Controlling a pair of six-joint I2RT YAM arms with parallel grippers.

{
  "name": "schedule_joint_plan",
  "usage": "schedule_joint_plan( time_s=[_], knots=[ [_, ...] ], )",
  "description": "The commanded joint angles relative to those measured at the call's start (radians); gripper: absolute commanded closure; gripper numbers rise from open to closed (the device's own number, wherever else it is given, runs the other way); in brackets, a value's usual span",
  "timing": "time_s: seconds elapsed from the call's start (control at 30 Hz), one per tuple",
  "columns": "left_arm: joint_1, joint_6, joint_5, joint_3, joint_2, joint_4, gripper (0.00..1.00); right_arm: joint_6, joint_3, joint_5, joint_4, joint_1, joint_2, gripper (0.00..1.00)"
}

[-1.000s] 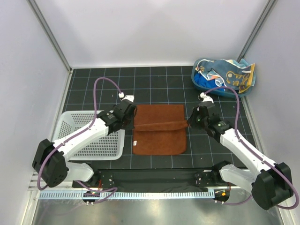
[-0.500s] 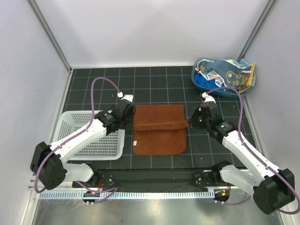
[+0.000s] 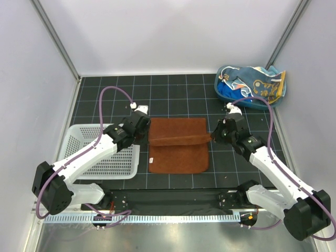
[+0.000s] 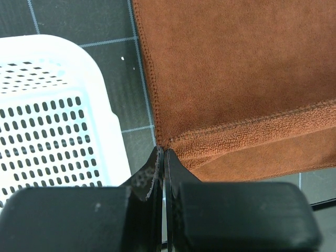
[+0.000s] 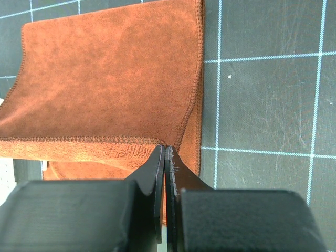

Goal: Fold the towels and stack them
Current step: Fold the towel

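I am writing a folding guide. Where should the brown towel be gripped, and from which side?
Pinch the towel at the two corners of one hemmed edge, each from its outer side. The left gripper and right gripper are shut on those corners, and the lifted edge spans between them without bunching, which suggests a flat cloth folds evenly this way.

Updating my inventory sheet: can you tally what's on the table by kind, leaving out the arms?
Towels laid out: 1, the rust-brown towel
Baskets: 1, the white mesh basket
Tubs: 1, the blue tub
Cloth heaps: 1, the crumpled cloths in the tub, too tangled to count singly
Total: 4
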Motion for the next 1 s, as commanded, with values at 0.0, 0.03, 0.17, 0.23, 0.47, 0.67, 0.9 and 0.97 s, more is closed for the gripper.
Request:
schedule_joint_plan(
  time_s=[0.0, 0.03, 0.17, 0.23, 0.47, 0.67, 0.9, 0.97],
  knots=[
    [-0.002, -0.006, 0.009, -0.016, -0.012, 0.001, 0.97, 0.006, -0.041, 0.015, 0.025, 0.004, -0.023, 0.99],
    [-0.002, -0.008, 0.019, -0.022, -0.007, 0.013, 0.97, 0.009, -0.05, 0.015, 0.03, 0.004, -0.022, 0.99],
    [-0.005, -0.015, 0.036, -0.062, 0.011, 0.039, 0.97, 0.021, -0.099, 0.005, 0.064, 0.004, -0.011, 0.99],
    [-0.013, -0.019, 0.036, -0.072, 0.021, 0.047, 0.96, 0.027, -0.129, 0.002, 0.079, 0.004, -0.002, 0.99],
    [-0.024, -0.025, 0.047, -0.123, 0.086, 0.098, 0.96, 0.042, -0.199, -0.024, 0.131, 0.004, 0.047, 0.99],
    [-0.035, -0.032, 0.047, -0.151, 0.117, 0.122, 0.92, 0.045, -0.23, -0.04, 0.154, 0.007, 0.067, 0.99],
    [-0.039, -0.035, 0.045, -0.168, 0.136, 0.134, 0.82, 0.058, -0.236, -0.036, 0.166, 0.019, 0.106, 0.94],
    [-0.041, -0.035, 0.047, -0.169, 0.136, 0.134, 0.77, 0.064, -0.236, -0.028, 0.165, 0.019, 0.109, 0.9]
  ],
)
